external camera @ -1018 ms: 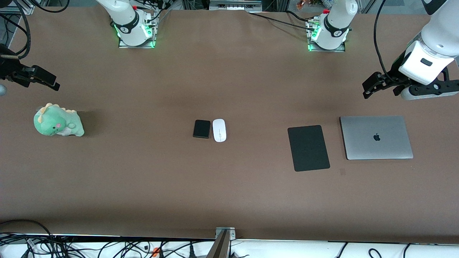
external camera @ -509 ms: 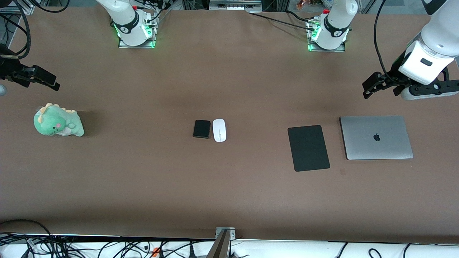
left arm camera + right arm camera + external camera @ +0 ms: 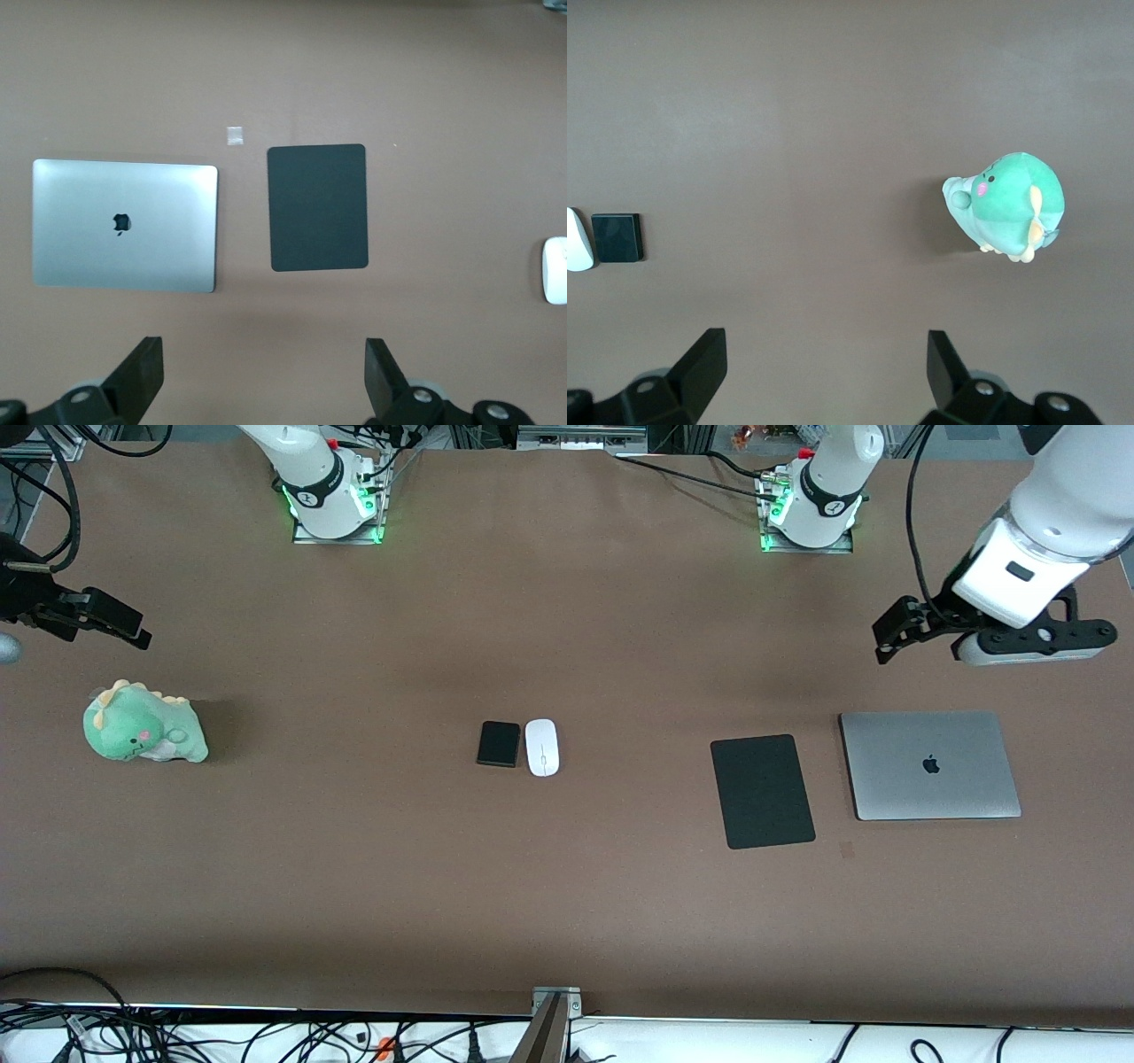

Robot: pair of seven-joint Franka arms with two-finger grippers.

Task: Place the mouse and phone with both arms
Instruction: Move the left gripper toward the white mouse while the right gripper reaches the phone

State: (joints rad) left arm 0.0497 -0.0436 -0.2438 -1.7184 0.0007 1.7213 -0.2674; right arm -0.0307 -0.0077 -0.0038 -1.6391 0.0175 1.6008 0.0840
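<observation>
The right pincer [image 3: 133,631], partly cut off at the frame edge, hangs wide open and empty over bare surface [image 3: 354,868] near the plush [image 3: 144,724]. Mid-surface, phone [image 3: 499,743] and mouse [image 3: 541,747] lie just beside each other. The left pincer [image 3: 890,642] gapes empty above the surface near mat [image 3: 762,790] and laptop [image 3: 928,764].

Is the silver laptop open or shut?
Shut. The laptop lies flat on the table with its lid down; the logo on the lid faces up, and no screen or keyboard shows.

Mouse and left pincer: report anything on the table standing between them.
Nothing blocks it. The open left pincer hangs over bare table near the laptop; the flat black mat lies between there and the mouse, too low to obstruct.
</observation>
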